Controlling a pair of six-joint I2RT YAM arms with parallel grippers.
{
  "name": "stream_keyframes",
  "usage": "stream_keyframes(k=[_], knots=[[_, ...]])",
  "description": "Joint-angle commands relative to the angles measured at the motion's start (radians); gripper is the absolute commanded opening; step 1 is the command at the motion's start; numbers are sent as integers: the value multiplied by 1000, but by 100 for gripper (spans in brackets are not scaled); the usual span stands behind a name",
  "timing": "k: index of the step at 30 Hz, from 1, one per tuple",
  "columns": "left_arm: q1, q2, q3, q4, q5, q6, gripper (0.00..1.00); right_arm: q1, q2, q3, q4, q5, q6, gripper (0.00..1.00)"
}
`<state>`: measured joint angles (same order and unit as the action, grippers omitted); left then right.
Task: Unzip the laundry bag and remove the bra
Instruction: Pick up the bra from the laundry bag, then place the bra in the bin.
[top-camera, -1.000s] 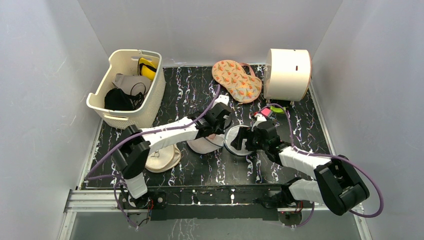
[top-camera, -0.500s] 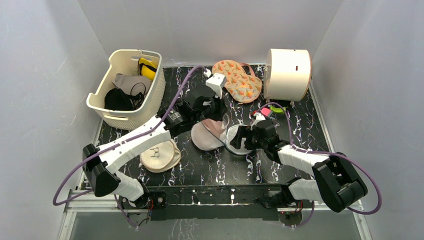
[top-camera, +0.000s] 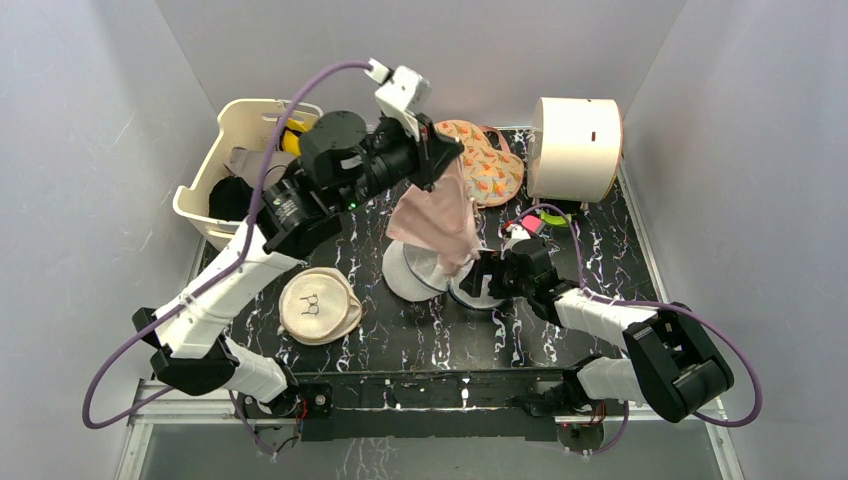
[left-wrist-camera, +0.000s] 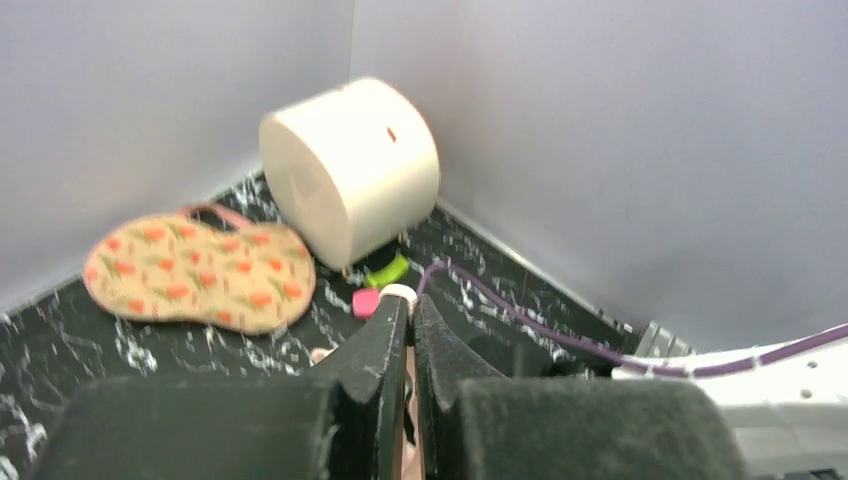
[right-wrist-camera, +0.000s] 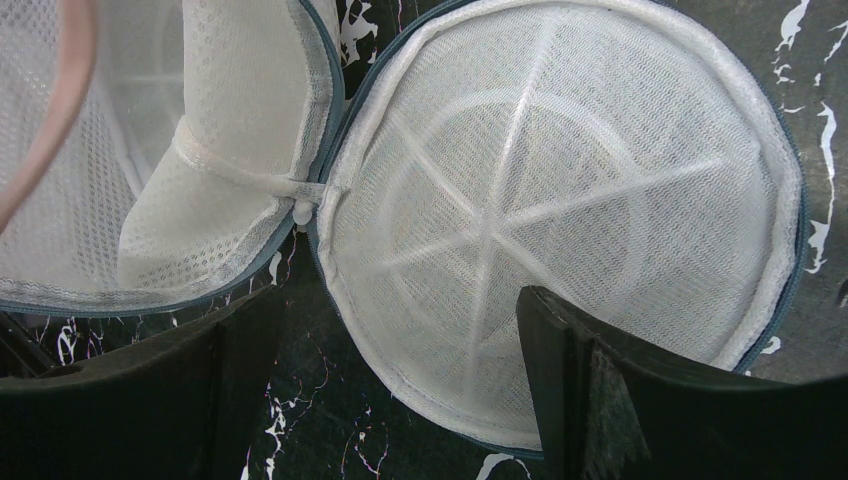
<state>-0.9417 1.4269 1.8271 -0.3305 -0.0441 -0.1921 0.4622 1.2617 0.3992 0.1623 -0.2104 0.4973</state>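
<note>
White mesh, stiffened by pale ribs that fan out like wheel spokes, forms the laundry bag. It lies unzipped on a black table veined with white. Its two round halves are spread side by side, joined at a small fabric hinge and edged by a dark grey zipper rim.

The right gripper hangs low over one half. Its dark, matte fingers are splayed wide and pinch nothing.

The left gripper is raised high above the table, with its jaws squeezed almost together on a thin fold of the bra. The bra is soft, smooth, pinkish-beige cloth, hanging in a limp drape from the fingers down towards the opened bag. From overhead its lower end overlaps the bag halves, and it cannot be told whether it touches them. In the right wrist view a narrow pink band curves across the other mesh half.

Just left of the bag lies a flat, round beige pouch bearing a small black bra drawing. A cream basket with perforated walls stands at the far left, holding dark and yellow cloth. At the far right a smooth cream cylinder lies on its side. Beside it is an oval padded piece printed with orange shapes.
</note>
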Motion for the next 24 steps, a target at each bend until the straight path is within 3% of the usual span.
stream_keyframes(k=[1,7,13,16,24], knots=[[3,25,197,-21,-32,102,0,-5,22,10,-38,20,-7,85],[3,234,573,-149,-143,348,0,-5,20,10,-39,21,-6,85],[46,312,601,36,-443,593,0,-5,8,4,-37,26,-5,85],[187,372,663,19,-430,556,0,-6,14,7,-38,23,-6,85],[511,398,641,16,-355,359,0,-6,23,10,-38,22,-5,85]])
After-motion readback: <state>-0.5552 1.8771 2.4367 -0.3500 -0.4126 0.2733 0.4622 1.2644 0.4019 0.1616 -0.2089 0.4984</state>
